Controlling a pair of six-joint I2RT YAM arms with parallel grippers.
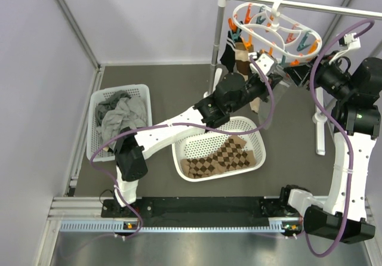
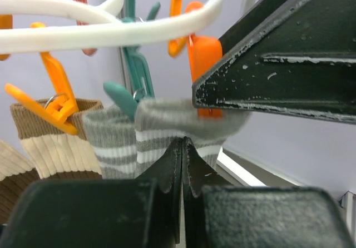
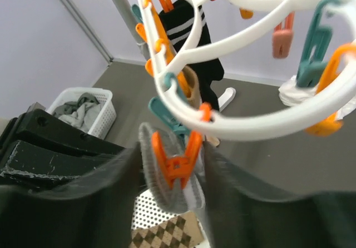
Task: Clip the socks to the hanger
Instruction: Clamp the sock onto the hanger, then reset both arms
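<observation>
The white oval hanger (image 1: pixel 274 24) hangs from a rail at the back right, and it also shows in the right wrist view (image 3: pixel 233 125). A black sock (image 1: pixel 228 54) and a tan sock (image 1: pixel 242 57) hang from its pegs. My left gripper (image 2: pixel 183 148) is shut on the cuff of a grey striped sock (image 2: pixel 183 117) just under the ring. A second grey sock (image 2: pixel 108 142) hangs on a teal peg (image 2: pixel 136 75). My right gripper (image 3: pixel 172 164) is open, its fingers (image 3: pixel 111 175) close on either side of an orange peg (image 3: pixel 177 162) that sits over the grey cuff (image 3: pixel 161 195).
A white mesh basket (image 1: pixel 179 158) holding a brown diamond-patterned cloth (image 1: pixel 218 155) lies under the left arm. A second basket (image 1: pixel 143 90) with grey garments (image 1: pixel 119 117) stands at the left. The stand's upright pole (image 1: pixel 216 36) rises beside the hanger.
</observation>
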